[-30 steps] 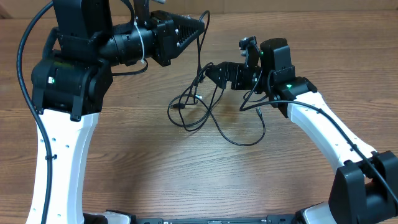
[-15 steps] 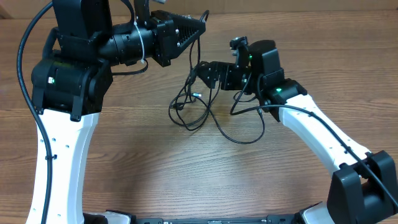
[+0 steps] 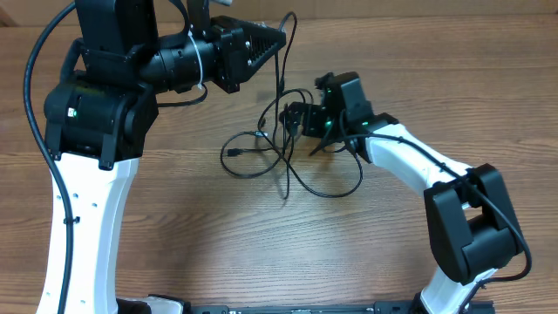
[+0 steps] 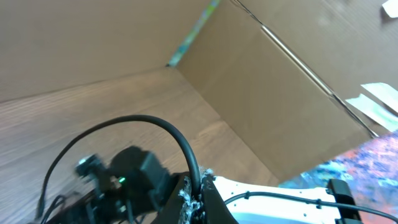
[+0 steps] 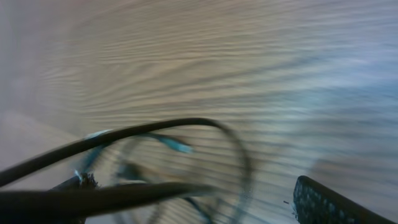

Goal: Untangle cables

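**At centre: one side clamped, the other spread wide**

Well left of the thin black flexible cables (image 3: 283, 144), the tall white-and-black left arm (image 3: 83, 209) rises over the brown wood-grain table (image 3: 192, 244). Its black wrist reaches rightward, toward the far side of the tangle. At its tip the left gripper (image 3: 281, 35) is clenched on one strand. That strand arcs up past the fingertips, then drops into the heap below. In the left wrist view the same cord (image 4: 180, 140) bends in a smooth curve and ends pinched tight between the closed fingers (image 4: 198, 190). A plain brown cardboard wall (image 4: 267, 93) stands behind it.

The cables themselves lie near the middle of the table in loose, overlapping loops. One small plug end (image 3: 231, 153) points out at the tangle's left edge, and a wider loop (image 3: 336, 194) sags off to its lower right.

At the tangle's upper right the black right gripper (image 3: 292, 118) sits low among the strands, with its white forearm (image 3: 410, 157) trailing away to the right. Its wrist view is blurred. Even so, one ribbed finger (image 5: 329, 202) shows far off to one side, with cable loops (image 5: 155, 127) crossing the gap, so the fingers are released and grasp nothing.
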You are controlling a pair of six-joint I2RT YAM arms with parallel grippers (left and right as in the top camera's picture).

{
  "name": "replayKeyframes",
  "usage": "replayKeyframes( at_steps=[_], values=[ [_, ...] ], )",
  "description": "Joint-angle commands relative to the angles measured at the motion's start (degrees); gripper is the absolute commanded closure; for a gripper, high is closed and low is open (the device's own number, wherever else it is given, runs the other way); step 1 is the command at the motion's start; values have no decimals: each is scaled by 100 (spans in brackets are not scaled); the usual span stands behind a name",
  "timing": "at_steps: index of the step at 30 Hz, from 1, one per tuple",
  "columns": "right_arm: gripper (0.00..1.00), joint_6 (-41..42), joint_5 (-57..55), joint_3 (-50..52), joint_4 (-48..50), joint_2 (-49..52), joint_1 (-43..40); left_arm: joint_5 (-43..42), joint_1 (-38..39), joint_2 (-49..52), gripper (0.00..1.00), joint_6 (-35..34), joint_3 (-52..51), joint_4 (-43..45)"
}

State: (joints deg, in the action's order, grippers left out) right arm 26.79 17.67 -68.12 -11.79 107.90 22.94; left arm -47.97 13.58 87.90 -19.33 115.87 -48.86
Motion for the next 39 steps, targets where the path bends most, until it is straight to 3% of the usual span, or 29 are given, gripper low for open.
replayKeyframes(
  at_steps=[1, 7, 19, 24, 31, 34, 39],
  values=[
    [0, 9, -675, -42, -610, -105, -380, 481, -208, -79, 96, 92, 96, 52],
    [0, 140, -776, -42, -1384, -105, -796, 675, -319, -79, 96, 162, 96, 46],
    [0, 173, -778, -39, -2221, -105, -887, 3187, -319, -76, 96, 238, 96, -564],
    [0, 173, -778, -39, -2243, -105, -887, 3136, -328, -87, 96, -68, 98, 50],
    [0, 170, -780, -39, -2297, -105, -881, 3311, -330, -131, 96, -317, 98, 1606],
    [0, 170, -890, -39, -2330, -105, -881, 4253, -330, -136, 96, -317, 98, 1978],
    [0, 173, -1080, -39, -2367, -105, -881, 7980, -330, -136, 96, -319, 96, 2046]
  ],
)
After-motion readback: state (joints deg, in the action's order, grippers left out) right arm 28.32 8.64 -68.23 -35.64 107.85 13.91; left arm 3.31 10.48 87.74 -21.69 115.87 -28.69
